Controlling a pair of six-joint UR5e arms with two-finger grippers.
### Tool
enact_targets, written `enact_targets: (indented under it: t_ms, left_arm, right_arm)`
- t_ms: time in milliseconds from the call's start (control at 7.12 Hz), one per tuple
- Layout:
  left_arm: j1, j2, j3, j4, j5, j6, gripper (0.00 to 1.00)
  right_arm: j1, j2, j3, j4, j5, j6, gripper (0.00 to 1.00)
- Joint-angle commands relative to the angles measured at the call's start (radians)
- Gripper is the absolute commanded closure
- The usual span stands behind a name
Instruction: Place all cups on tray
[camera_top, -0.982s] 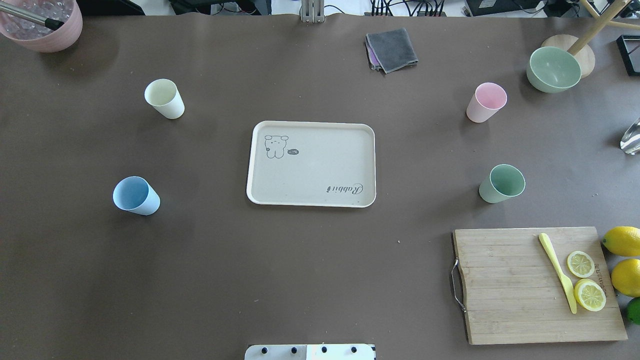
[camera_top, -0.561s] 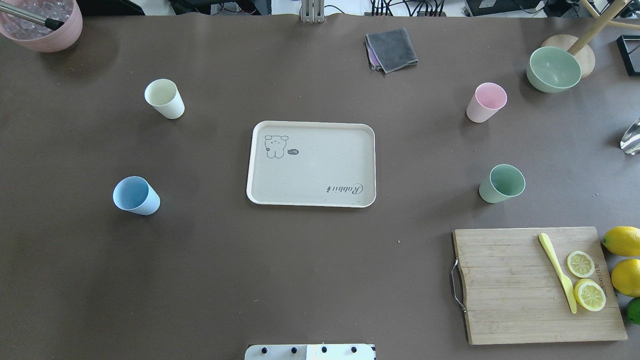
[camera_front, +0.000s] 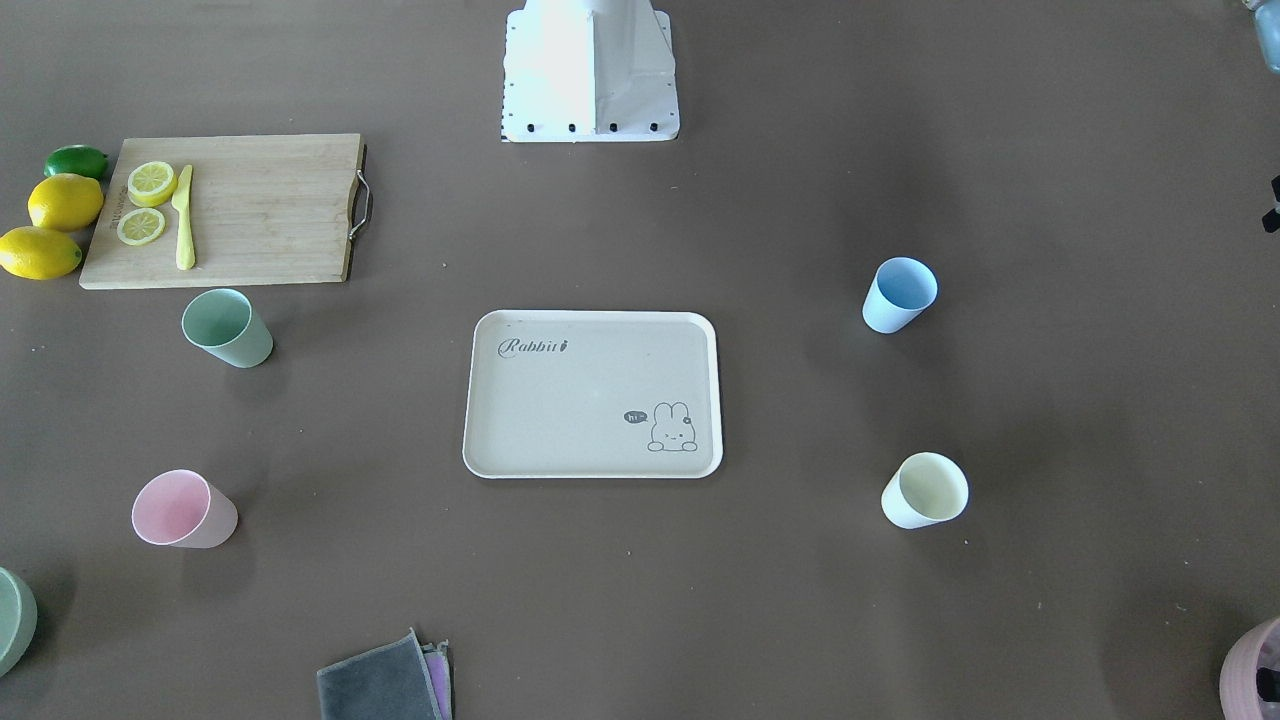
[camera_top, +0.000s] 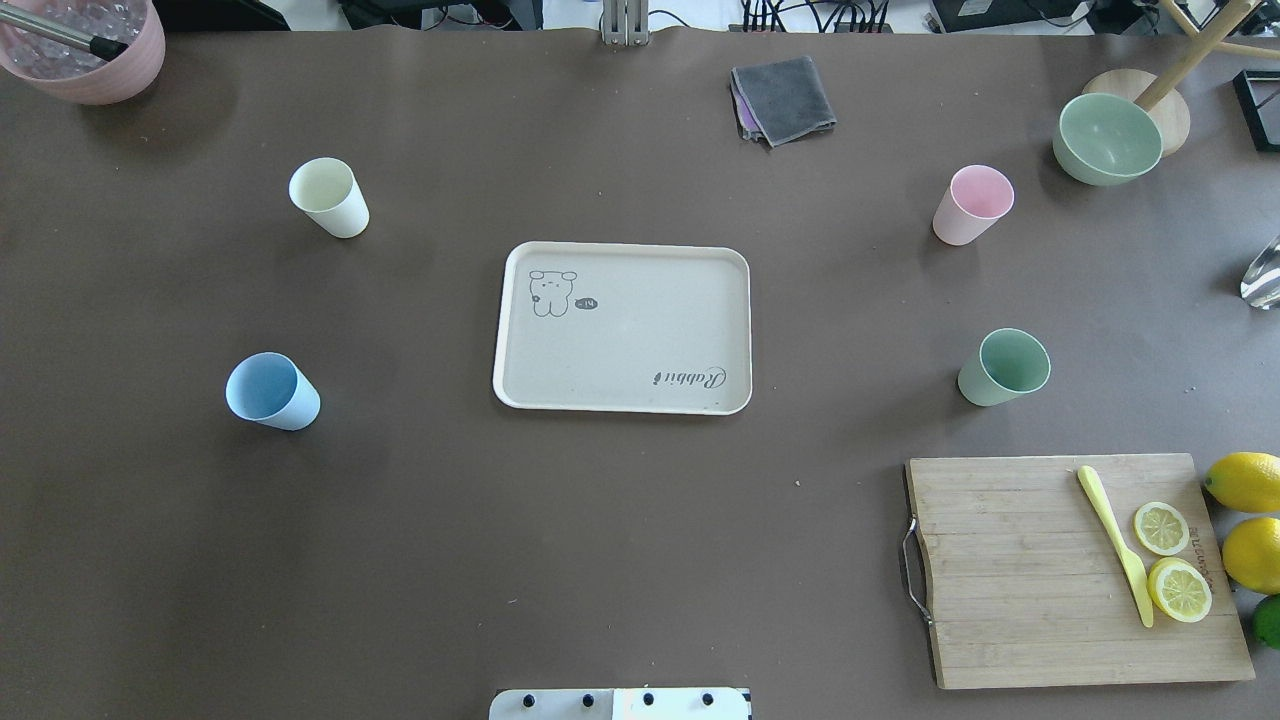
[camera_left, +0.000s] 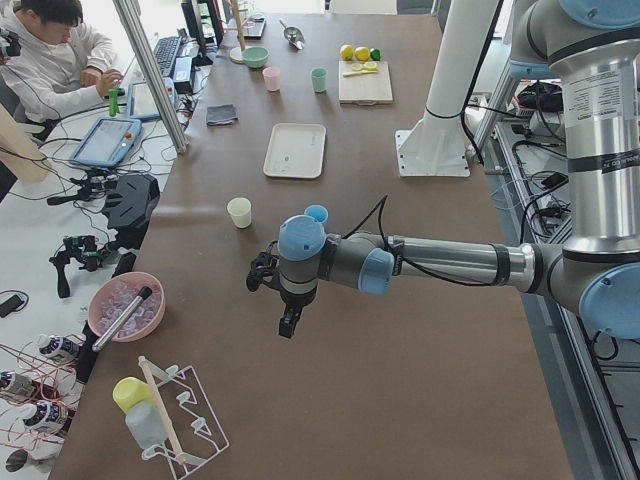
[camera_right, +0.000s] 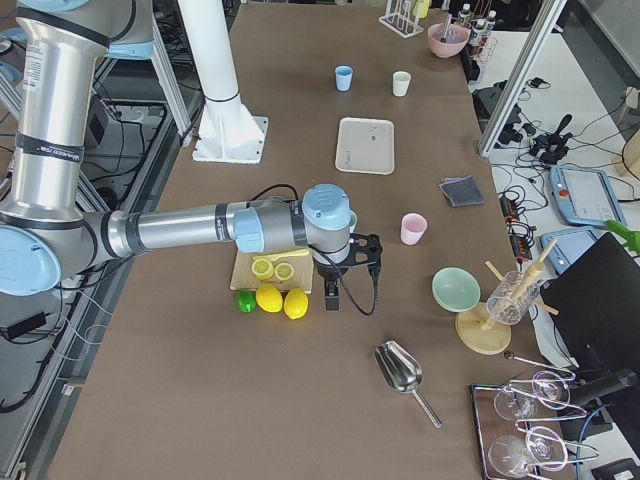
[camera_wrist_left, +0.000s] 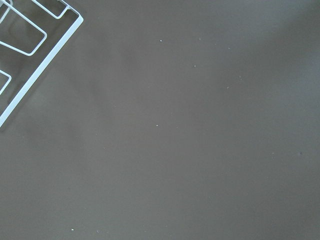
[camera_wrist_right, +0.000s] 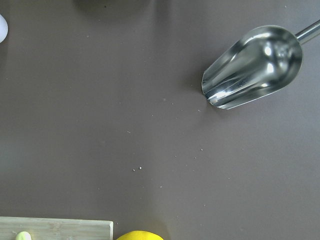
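Observation:
The beige tray (camera_top: 640, 340) with the "Rabbit" lettering lies empty at the table's middle. Four cups stand upright on the table around it. The cream cup (camera_top: 328, 197) and the blue cup (camera_top: 270, 391) are to its left. The pink cup (camera_top: 972, 205) and the green cup (camera_top: 1003, 367) are to its right. My left gripper (camera_left: 288, 325) shows only in the exterior left view, hanging over bare table beyond the cups. My right gripper (camera_right: 333, 298) shows only in the exterior right view, near the lemons. I cannot tell whether either is open or shut.
A wooden cutting board (camera_top: 1020, 580) with a yellow knife and lemon slices lies at the near right, lemons (camera_top: 1245, 482) beside it. A green bowl (camera_top: 1107, 138), grey cloth (camera_top: 782, 99) and pink bowl (camera_top: 85, 45) stand on the far side. A metal scoop (camera_wrist_right: 252, 67) lies under the right wrist.

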Motion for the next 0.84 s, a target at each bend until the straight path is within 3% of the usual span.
enact_targets:
  t_ms: [0,702]
  left_arm:
    - [0.0,0.001,-0.002,0.0,-0.001,0.0,0.02]
    - [0.0,0.002,0.006,0.001,-0.001,-0.001,0.02]
  right_arm:
    - [0.0,0.002,0.0,0.0,0.001,0.0,0.0]
    - [0.0,0.002,-0.002,0.0,0.01,0.001,0.0]
